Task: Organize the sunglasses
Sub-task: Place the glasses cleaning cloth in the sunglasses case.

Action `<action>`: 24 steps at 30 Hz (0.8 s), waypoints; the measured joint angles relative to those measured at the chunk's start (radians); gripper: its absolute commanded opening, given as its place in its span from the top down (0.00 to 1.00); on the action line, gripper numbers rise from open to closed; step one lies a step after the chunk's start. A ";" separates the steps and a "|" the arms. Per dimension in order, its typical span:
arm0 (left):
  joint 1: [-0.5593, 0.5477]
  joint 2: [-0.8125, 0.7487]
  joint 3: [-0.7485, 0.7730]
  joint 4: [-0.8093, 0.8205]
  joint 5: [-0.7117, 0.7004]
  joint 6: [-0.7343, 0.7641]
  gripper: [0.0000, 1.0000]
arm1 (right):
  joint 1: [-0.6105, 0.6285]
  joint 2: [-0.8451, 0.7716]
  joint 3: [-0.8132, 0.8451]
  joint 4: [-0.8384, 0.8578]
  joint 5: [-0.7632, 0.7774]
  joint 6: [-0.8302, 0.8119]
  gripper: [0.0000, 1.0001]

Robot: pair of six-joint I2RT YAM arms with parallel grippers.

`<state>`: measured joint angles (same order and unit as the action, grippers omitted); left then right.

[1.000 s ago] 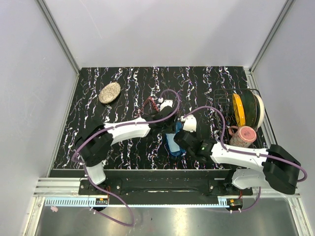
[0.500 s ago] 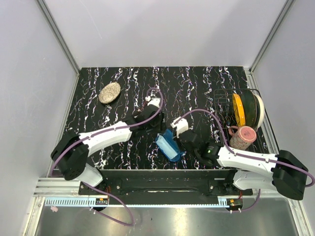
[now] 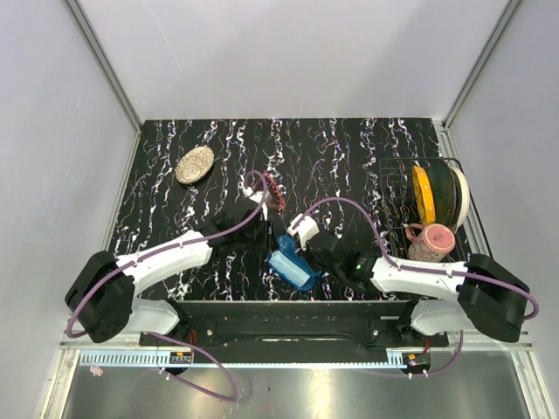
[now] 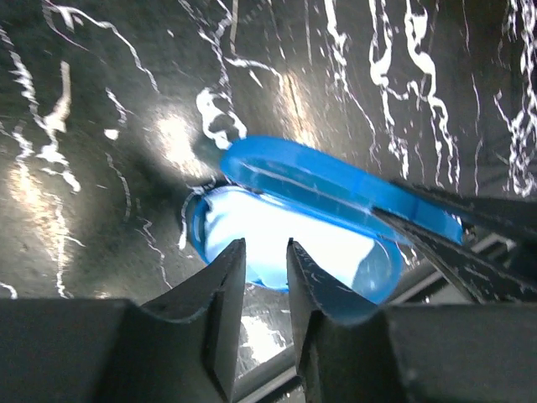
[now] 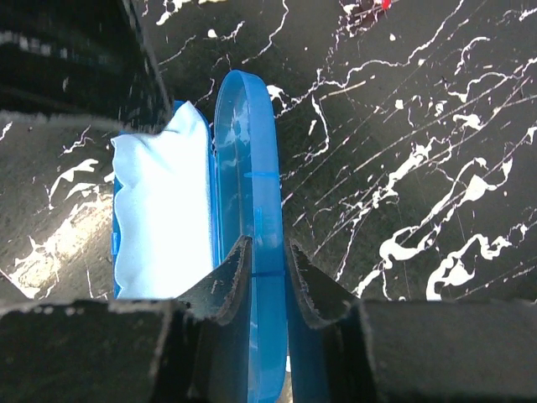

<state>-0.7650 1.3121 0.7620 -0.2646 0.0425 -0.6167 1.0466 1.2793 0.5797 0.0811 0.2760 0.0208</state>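
The sunglasses [image 3: 272, 188], thin red frame, lie on the black marbled table behind the case; a red tip shows in the right wrist view [image 5: 383, 4]. The blue case [image 3: 293, 264] lies open near the front edge with the light blue cloth [image 5: 159, 210] inside. My right gripper [image 5: 267, 248] is shut on the case's upright lid [image 5: 252, 159]; it also shows in the top view [image 3: 302, 247]. My left gripper [image 4: 264, 252] hovers just left of the case [image 4: 336, 189], jaws almost together with nothing between them. It is dark and hard to make out in the top view [image 3: 265, 237].
A speckled oval object [image 3: 194, 164] lies at the back left. A wire rack [image 3: 397, 188] at the right holds a yellow plate [image 3: 423, 194] and a white one. A pink mug [image 3: 432, 243] stands in front of it. The table's front rail [image 3: 279, 305] is close below the case.
My left arm has drawn back left and nearer, to the case's side. My right gripper has carried the open case leftward.
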 measured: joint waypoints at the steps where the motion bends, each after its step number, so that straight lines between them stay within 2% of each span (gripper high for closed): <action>1: 0.000 0.001 -0.007 0.005 0.023 0.001 0.73 | 0.000 0.010 0.000 0.014 0.000 -0.007 1.00; 9: -0.003 0.092 -0.024 0.110 0.161 0.003 0.77 | 0.000 0.049 0.000 0.090 0.000 -0.028 1.00; 20: -0.042 0.245 -0.042 0.166 0.175 -0.008 0.82 | 0.000 0.050 -0.007 0.122 0.011 -0.034 0.99; 22: -0.046 0.250 -0.043 0.174 0.171 -0.013 0.83 | 0.000 0.050 -0.010 0.122 0.016 -0.033 0.96; 24: -0.049 0.253 -0.043 0.181 0.163 -0.018 0.84 | 0.000 0.050 -0.012 0.123 0.027 -0.029 0.87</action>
<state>-0.8139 1.5650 0.7193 -0.0837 0.2054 -0.6350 1.0466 1.3293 0.5678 0.2039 0.3031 -0.0082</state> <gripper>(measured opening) 0.174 0.239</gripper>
